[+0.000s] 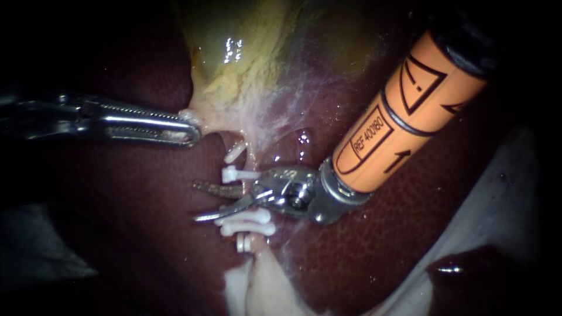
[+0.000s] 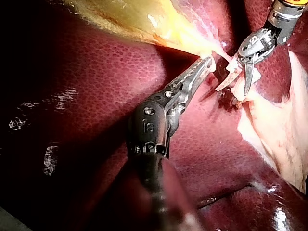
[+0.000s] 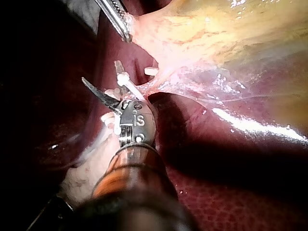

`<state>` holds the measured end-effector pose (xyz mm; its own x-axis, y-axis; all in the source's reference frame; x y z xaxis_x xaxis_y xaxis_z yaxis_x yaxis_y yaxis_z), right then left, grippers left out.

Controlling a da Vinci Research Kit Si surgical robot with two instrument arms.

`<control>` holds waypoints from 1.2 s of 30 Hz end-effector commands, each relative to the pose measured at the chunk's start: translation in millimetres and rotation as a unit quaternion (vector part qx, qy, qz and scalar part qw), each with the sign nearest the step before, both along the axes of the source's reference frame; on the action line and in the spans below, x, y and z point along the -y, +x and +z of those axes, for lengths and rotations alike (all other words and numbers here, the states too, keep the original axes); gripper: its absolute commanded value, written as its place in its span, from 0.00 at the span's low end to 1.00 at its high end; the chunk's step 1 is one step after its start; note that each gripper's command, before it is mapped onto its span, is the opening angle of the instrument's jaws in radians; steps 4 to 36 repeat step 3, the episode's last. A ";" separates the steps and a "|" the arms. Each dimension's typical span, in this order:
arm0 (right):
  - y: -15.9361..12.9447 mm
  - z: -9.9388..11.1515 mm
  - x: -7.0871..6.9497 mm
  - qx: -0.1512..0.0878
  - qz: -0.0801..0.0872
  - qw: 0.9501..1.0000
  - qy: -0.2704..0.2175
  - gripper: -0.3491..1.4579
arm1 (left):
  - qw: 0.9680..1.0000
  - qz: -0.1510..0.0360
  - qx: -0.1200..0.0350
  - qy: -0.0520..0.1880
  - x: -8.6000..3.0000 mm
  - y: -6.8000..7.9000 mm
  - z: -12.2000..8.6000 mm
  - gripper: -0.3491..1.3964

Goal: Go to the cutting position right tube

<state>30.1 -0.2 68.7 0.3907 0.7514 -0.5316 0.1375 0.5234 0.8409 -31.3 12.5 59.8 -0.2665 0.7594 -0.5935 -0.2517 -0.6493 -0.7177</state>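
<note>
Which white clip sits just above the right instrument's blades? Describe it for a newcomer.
From the yellowish gallbladder, follow the pale strand down to the right instrument, blades open over the liver. The clip lies level just above the upper blade. The higher clip tilts, and the two long clips lie stacked below the lower blade.

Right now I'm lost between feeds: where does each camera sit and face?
Endoscope: close over the liver, facing the clips; left instrument enters left, right instrument upper right.
Left wrist: on left arm, looking along its shaft to the gallbladder.
Right wrist: on right arm, looking along its shaft to the clips.
Shared: clips, both instruments.
</note>
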 end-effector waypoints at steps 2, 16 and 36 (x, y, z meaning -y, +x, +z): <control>0.0 0.1 0.0 0.000 0.001 1.000 0.000 0.99 | 1.000 0.000 0.000 0.000 0.0 0.0 0.0 0.00; 0.0 0.1 0.0 0.000 0.000 1.000 0.000 0.99 | 1.000 0.000 0.000 0.000 0.0 0.0 0.0 0.00; 0.0 0.1 0.0 0.000 0.000 1.000 0.000 0.99 | 1.000 0.000 0.000 0.000 0.0 0.0 0.0 0.00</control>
